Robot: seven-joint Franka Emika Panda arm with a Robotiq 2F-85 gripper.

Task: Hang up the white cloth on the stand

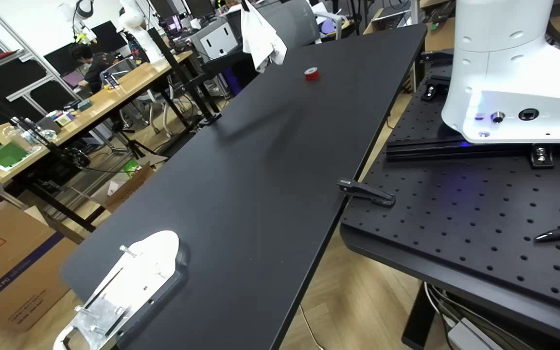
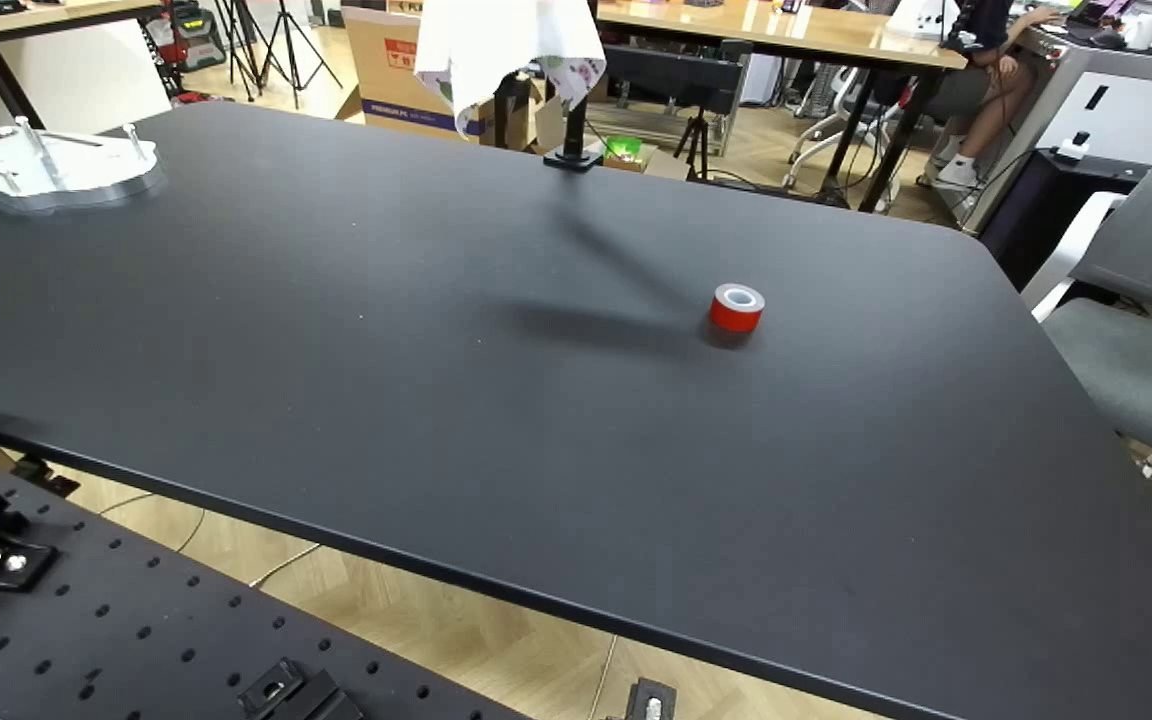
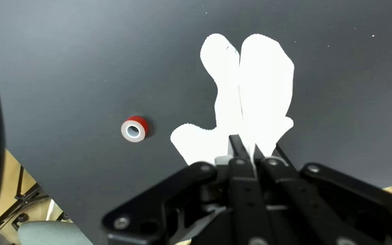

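The white cloth hangs down in folds above the black table in both exterior views, with a printed pattern near its lower corner. From above it fills the middle of the wrist view. My gripper is shut on the cloth, with white fabric between its fingertips. The black stand rises from a small base at the table's far edge in both exterior views. The cloth is apart from its post in an exterior view and overlaps it in the picture elsewhere. The stand's top is unclear.
A red tape roll lies on the table in all views. A pale board with upright pegs lies at one table end. A black clip sits at the near edge. A grey chair stands beyond the table.
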